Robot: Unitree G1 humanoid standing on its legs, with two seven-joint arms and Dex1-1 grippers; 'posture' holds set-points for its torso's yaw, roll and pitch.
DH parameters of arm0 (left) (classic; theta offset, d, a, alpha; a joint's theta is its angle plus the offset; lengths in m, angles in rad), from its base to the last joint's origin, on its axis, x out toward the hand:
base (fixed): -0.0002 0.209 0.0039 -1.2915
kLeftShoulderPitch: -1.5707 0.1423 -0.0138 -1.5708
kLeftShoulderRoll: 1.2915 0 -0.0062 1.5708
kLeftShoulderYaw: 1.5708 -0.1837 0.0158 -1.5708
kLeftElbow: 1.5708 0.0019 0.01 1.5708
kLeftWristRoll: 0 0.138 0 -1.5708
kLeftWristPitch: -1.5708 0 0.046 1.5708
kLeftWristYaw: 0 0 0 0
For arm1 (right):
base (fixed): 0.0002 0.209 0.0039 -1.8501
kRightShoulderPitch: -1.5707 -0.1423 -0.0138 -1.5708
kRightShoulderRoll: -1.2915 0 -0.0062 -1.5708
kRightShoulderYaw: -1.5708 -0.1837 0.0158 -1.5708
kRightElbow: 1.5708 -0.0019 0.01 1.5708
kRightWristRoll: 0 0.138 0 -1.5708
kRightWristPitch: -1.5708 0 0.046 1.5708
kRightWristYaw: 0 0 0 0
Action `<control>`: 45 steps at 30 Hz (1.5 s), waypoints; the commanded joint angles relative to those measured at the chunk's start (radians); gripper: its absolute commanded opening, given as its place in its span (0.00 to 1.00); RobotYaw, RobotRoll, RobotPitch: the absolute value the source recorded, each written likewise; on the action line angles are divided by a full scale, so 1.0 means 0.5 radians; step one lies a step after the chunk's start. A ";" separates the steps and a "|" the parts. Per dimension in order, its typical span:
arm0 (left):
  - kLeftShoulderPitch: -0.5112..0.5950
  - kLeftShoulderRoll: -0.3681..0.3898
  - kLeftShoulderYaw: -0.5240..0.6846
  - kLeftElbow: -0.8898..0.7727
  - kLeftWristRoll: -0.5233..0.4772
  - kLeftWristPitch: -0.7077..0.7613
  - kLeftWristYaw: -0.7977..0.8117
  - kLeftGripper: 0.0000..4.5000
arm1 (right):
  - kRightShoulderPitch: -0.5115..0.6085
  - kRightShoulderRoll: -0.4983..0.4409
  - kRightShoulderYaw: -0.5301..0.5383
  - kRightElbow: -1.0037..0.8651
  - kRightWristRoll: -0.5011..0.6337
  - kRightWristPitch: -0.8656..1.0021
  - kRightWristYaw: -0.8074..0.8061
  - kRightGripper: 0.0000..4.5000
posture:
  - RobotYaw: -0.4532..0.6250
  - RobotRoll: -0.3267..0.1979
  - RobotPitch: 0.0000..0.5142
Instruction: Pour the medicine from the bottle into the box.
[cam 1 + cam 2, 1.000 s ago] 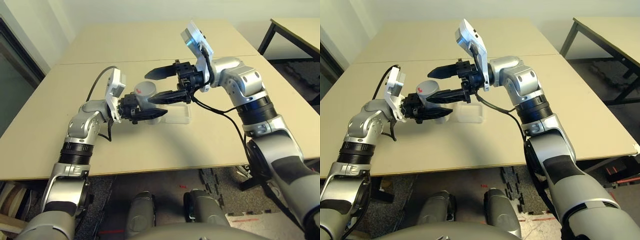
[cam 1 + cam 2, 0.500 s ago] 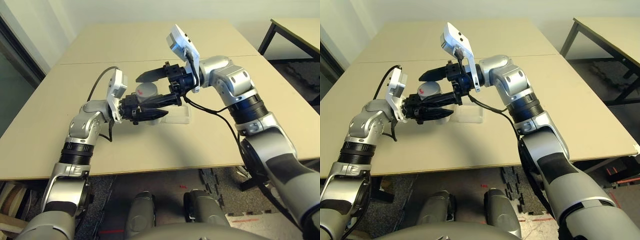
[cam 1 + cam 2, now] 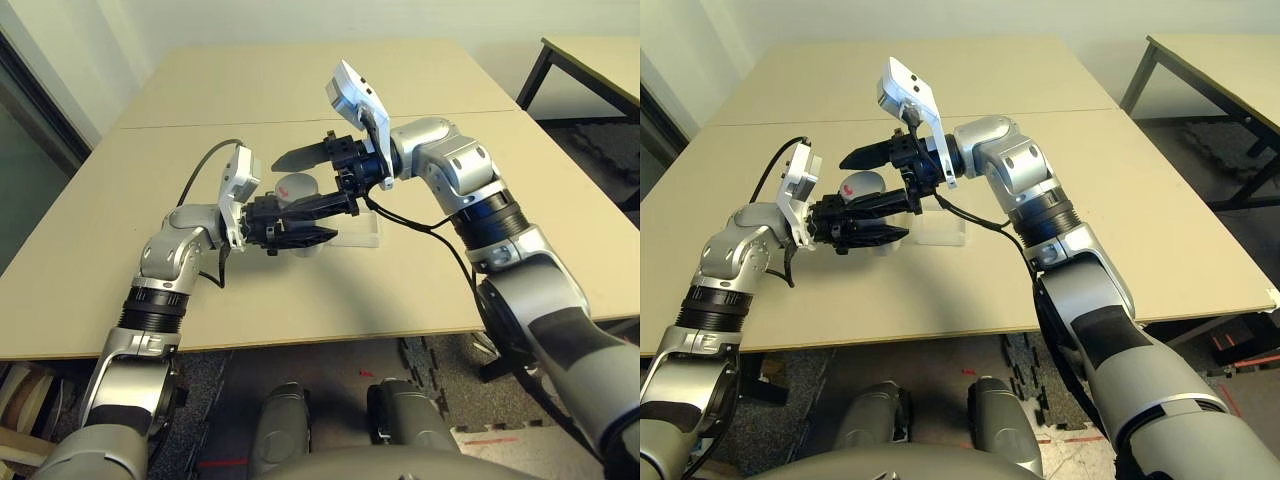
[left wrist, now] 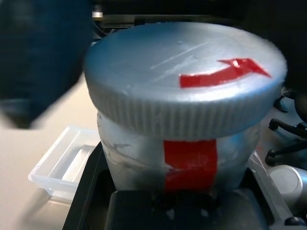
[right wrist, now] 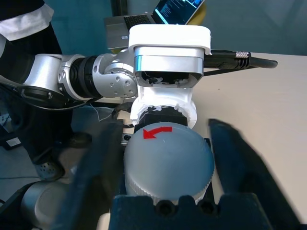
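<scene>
The left gripper [image 3: 325, 238] grasps the silver-grey bottle [image 3: 306, 246], left of the clear tray [image 3: 940, 228], which lies between the bench [image 3: 240, 310]'s seam and near edge. The right gripper [image 3: 278, 188] stands open, fingers either side of the screw cap [image 5: 168, 160]; contact is unclear. The left wrist view adds the cap's ribbed rim; the right, a laptop [image 5: 158, 17]. The bottle is held clear of the bench.
</scene>
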 commanded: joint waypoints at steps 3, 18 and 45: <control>0.015 0.018 -0.010 -0.033 0.010 -0.001 0.000 0.58 | -0.010 -0.004 0.024 -0.011 -0.008 0.028 0.023 0.58 | 0.40 0.62 0.07; 0.012 0.023 -0.013 0.008 0.026 -0.018 -0.008 0.58 | -0.047 0.009 -0.130 -0.015 0.151 0.237 -0.034 0.58 | 0.40 0.62 0.06; -0.033 0.036 0.097 0.164 0.026 -0.123 0.121 0.58 | 0.463 -0.524 -0.439 0.792 -0.248 -0.564 -0.665 0.58 | 0.38 0.62 0.06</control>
